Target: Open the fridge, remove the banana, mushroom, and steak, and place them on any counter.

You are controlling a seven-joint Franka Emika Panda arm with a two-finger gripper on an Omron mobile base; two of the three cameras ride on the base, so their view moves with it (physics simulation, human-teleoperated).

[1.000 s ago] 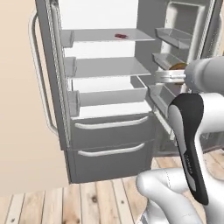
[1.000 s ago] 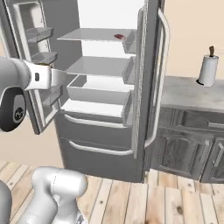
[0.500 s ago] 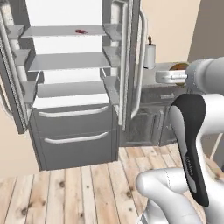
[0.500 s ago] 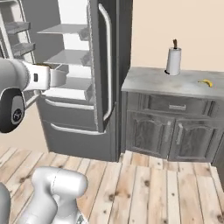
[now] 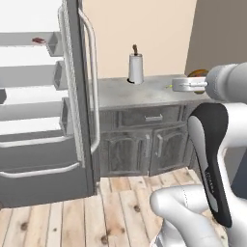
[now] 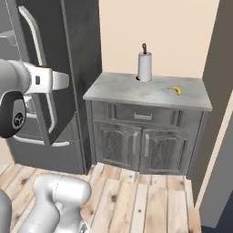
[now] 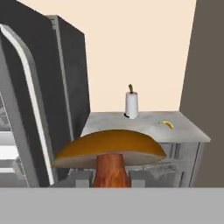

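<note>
I note a white paper towel roll standing upright on a dark holder; its dark post pokes out of the top. In the right base view the same roll sits toward the back, close to the cream wall. In the hand view it appears upright, straight ahead. The floor is pale wooden planking with visible knots. A tall dark brown panel rises at the right edge of the scene.

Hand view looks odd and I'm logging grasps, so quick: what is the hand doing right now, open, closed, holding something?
Hand: closed on the mushroom, gripping its stem.
</note>
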